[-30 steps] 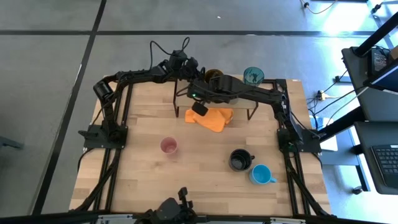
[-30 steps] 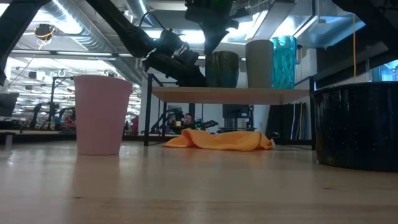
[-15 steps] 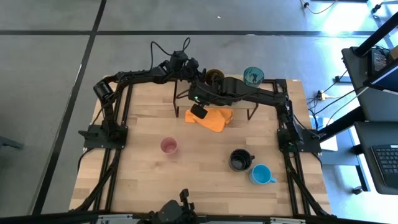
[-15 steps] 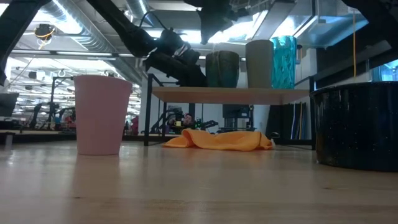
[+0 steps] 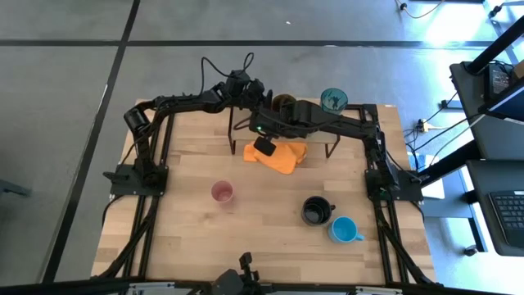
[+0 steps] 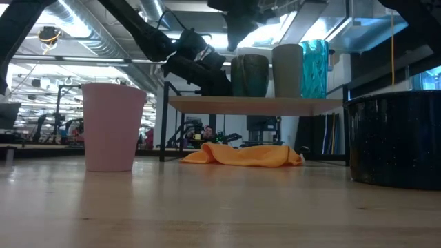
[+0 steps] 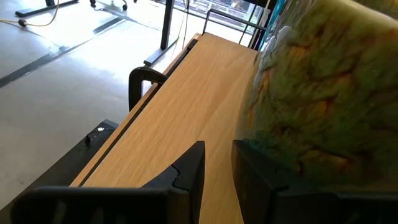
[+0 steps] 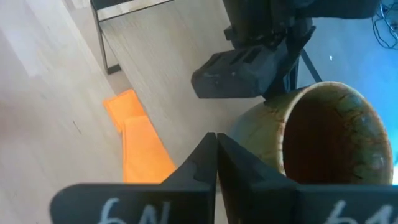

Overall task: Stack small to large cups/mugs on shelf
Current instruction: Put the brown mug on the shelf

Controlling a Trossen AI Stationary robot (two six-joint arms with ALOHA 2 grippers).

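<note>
The mustard-brown mug (image 6: 249,74) stands upright on the low wooden shelf (image 6: 255,105), left of the olive-grey cup (image 6: 287,69) and the teal tumbler (image 6: 313,67). My left gripper (image 7: 217,155) is partly open and lies low over the shelf board (image 7: 186,106), against the mug's left side; it also shows in the high view (image 5: 250,92). My right gripper (image 8: 216,149) is shut and empty. It hangs above the shelf, just left of the mug's rim (image 8: 323,130). The pink cup (image 5: 222,192), black mug (image 5: 315,211) and light blue mug (image 5: 344,230) stand on the table. My left gripper touches the mustard-brown mug's lower wall (image 7: 267,155) with the outer side of one finger (image 7: 249,171). The partly open fingers lie level just above the shelf board and come from the table's left. The mug stands upright with its base on the shelf.
An orange cloth (image 5: 278,156) lies on the table under and in front of the shelf. The shelf's thin black legs (image 6: 165,124) stand at its ends. The pink cup (image 6: 110,127) and black mug (image 6: 396,138) stand on the near half of the table.
My left gripper has gone a little toward the table's right edge along the shelf, and the mustard-brown mug has slid with it, closer to the olive-grey cup. My right gripper has risen slightly above the shelf.
</note>
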